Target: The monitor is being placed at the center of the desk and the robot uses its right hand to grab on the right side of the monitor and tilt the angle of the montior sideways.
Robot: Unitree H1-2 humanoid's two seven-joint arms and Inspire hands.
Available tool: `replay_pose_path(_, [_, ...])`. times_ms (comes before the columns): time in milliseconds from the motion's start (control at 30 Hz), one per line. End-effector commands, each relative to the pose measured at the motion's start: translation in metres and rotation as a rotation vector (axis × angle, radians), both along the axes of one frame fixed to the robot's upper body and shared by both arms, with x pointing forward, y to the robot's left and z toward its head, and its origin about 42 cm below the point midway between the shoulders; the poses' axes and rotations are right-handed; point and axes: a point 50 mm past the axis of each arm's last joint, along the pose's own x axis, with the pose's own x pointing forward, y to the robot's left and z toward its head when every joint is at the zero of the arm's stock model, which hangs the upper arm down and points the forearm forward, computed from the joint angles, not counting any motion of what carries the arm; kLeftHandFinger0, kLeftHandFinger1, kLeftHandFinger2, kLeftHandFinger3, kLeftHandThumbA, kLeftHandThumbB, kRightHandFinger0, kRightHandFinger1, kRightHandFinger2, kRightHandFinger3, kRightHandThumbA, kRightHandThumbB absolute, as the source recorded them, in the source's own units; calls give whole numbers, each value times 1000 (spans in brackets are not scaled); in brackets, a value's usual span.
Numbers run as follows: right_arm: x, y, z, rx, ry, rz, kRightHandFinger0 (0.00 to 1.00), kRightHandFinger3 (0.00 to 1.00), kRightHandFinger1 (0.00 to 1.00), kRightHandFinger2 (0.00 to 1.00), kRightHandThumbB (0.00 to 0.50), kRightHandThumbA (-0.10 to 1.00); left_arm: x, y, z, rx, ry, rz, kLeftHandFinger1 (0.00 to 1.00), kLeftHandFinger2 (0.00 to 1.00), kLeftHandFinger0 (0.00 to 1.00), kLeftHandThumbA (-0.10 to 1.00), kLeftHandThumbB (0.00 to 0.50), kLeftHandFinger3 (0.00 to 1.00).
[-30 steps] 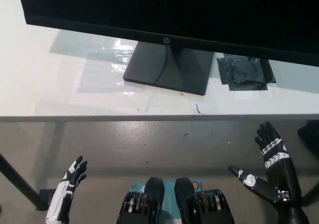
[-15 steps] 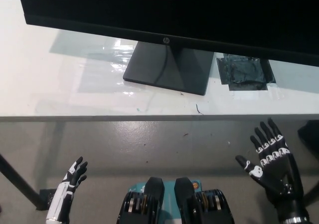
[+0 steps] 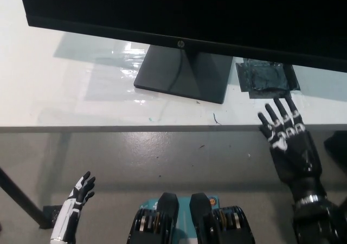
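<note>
The monitor [image 3: 184, 11] fills the top of the frame from near the upper left corner to the right edge, its dark screen facing down toward the camera, with a small round logo in the middle of its lower bezel. Below that bezel, its flat black base [image 3: 184, 73] sits on the white desk [image 3: 65, 97], a little right of centre in the picture, with a thin cable line running across the base. Just to the right of the base lies a dark square patch [image 3: 267, 78] on the desk top, apart from the base.

The right hand [image 3: 286, 138] is at the right of the frame, over the front edge of the desk, fingers spread apart and pointing up toward the patch and the monitor's lower edge; it holds nothing and touches neither the monitor nor the base. Its black forearm runs down to the lower right corner.

The left hand [image 3: 76, 200] rests low at the lower left, over the grey floor [image 3: 162, 157], well apart from the desk, fingers loosely apart and empty
</note>
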Motion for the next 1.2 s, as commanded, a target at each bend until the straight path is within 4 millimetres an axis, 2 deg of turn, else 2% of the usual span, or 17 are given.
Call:
replay_pose_path(0, [45,24,72,472,-96,304,1000,1000,1000,1000,335,1000,7,4,14,36,-86,-19,1000,1000,1000,1000,237,1000])
replay_pose_path(133, [59,27,73,487,-75,308,1000,1000,1000,1000,317,1000,7,4,13,33,-82,-26,1000,1000,1000,1000,231,1000])
replay_pose_path(267, [76,29,63,489,-25,293,1000,1000,1000,1000,322,1000,7,3,12,35,-79,-26,1000,1000,1000,1000,225,1000])
replay_pose_path(367, [89,32,49,503,29,278,1000,1000,1000,1000,318,1000,6,3,12,35,-76,-26,1000,1000,1000,1000,232,1000])
replay_pose_path(433, [92,34,43,521,42,278,1000,1000,1000,1000,316,1000,7,3,12,37,-78,-26,1000,1000,1000,1000,243,1000])
replay_pose_path(500, [95,36,38,537,54,285,1000,1000,1000,1000,318,1000,8,4,13,37,-82,-24,1000,1000,1000,1000,225,1000])
replay_pose_path(633, [98,38,32,542,68,284,1000,1000,1000,1000,320,1000,8,4,13,33,-81,-22,1000,1000,1000,1000,223,1000])
replay_pose_path(667, [101,41,26,539,95,270,1000,1000,1000,1000,309,1000,7,4,12,28,-80,-21,1000,1000,1000,1000,224,1000])
replay_pose_path(733, [101,42,25,539,97,269,1000,1000,1000,1000,309,1000,7,4,12,28,-80,-21,1000,1000,1000,1000,224,1000])
replay_pose_path(767, [102,44,16,548,122,265,1000,1000,1000,1000,309,1000,6,4,11,37,-73,-26,1000,1000,1000,1000,229,1000])
replay_pose_path(900, [102,47,8,547,133,269,1000,1000,1000,1000,310,1000,4,4,10,43,-71,-25,1000,1000,1000,1000,237,1000])
replay_pose_path(967, [104,51,-3,549,156,268,1000,1000,1000,1000,306,1000,6,4,12,40,-76,-28,1000,1000,1000,1000,217,1000])
replay_pose_path(1100, [103,54,-11,549,185,254,1000,1000,1000,1000,303,1000,6,4,12,35,-78,-32,1000,1000,1000,1000,211,1000])
replay_pose_path(1167, [105,55,-13,548,194,250,1000,1000,1000,1000,302,1000,6,5,12,45,-76,-28,1000,1000,1000,1000,226,1000])
